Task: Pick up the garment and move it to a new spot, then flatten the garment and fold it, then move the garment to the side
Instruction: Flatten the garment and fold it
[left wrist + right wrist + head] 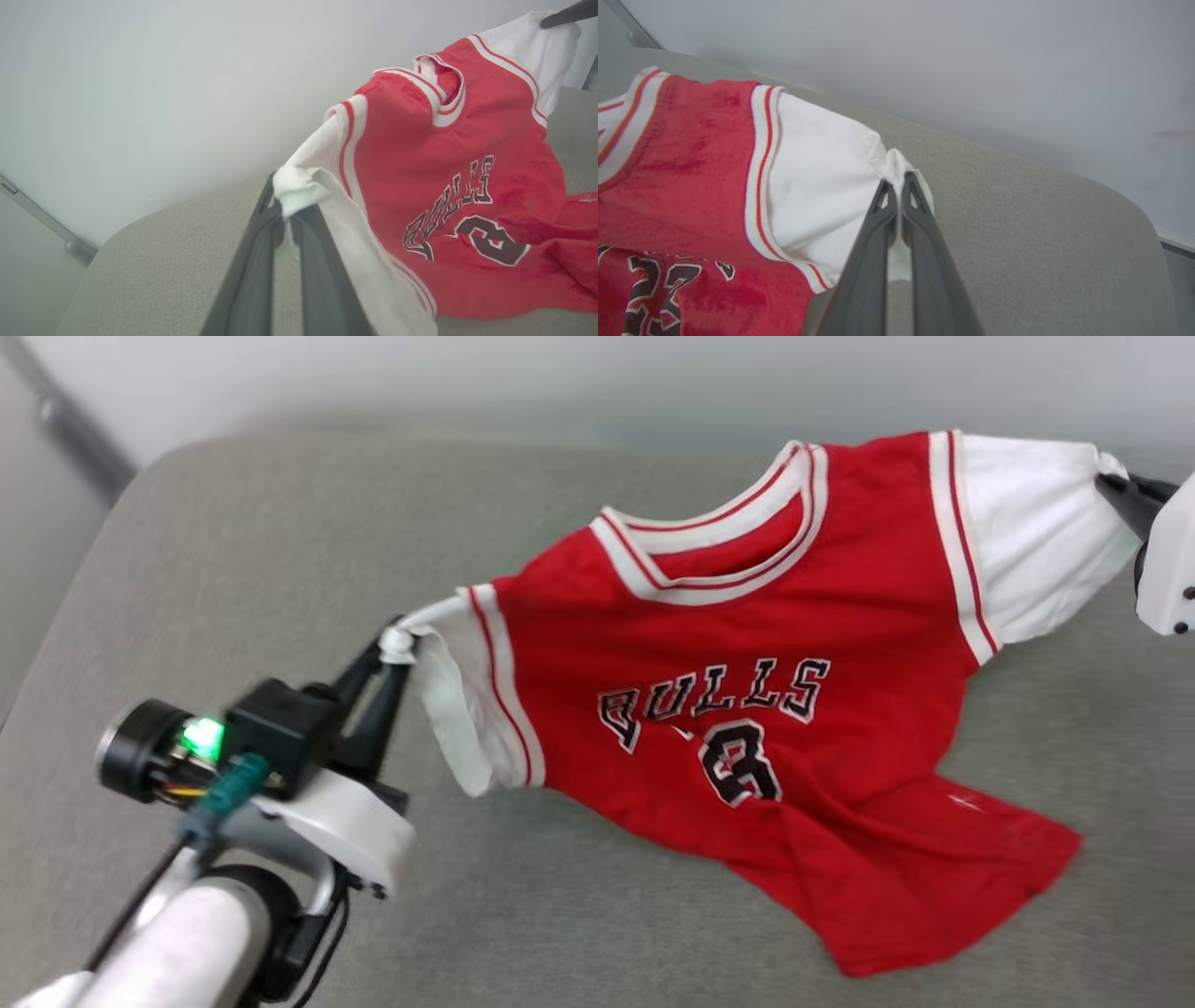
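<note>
Red Bulls jersey stretched over the grey table, hem resting near right; left gripper and half-cropped right gripper each clamp fingers on a white sleeve. Folds hide part of the number.

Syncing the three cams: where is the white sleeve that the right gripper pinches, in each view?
Head view: sleeve at upper right, right gripper shut on its tip.
Left wrist view: top right corner.
Right wrist view: centre, a little left.
Shared landmark: the black number print on the garment.
</note>
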Motion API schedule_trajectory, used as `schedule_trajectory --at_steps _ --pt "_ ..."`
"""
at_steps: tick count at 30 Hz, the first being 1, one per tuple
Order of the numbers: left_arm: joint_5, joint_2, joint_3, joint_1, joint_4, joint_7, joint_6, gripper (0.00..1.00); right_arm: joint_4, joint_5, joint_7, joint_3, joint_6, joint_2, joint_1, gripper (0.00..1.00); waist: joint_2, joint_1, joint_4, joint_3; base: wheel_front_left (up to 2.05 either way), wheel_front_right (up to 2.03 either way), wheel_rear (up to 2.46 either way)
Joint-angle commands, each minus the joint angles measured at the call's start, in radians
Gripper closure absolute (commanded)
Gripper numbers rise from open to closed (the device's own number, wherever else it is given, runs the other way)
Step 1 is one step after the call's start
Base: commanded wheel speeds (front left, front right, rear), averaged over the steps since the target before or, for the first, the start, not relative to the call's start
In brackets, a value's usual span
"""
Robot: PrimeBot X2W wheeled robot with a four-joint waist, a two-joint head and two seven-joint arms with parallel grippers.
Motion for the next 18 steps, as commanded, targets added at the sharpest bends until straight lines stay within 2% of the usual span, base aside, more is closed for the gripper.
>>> schedule_trajectory --at_steps 1,7,18 --pt "-0.016 0.012 0.017 0.009 -0.011 0.007 -0.003 1.00 -0.021 0.004 -0.011 0.008 -0.001 -0.014 -0.014 1.00 0.0000 0.0000 -0.094 -0.094 0.00 0.00 0.00" --pt "-0.061 0.092 0.102 -0.013 -0.045 0.049 -0.005 1.00 -0.136 0.027 -0.041 0.027 -0.001 -0.057 -0.026 1.00 0.0000 0.0000 -0.168 -0.165 0.00 0.00 0.00" --pt "-0.152 0.208 0.269 -0.096 -0.098 0.091 -0.018 1.00 -0.386 0.020 -0.044 -0.043 -0.001 -0.090 -0.027 1.00 0.0000 0.0000 -0.260 -0.204 0.00 0.00 0.00"
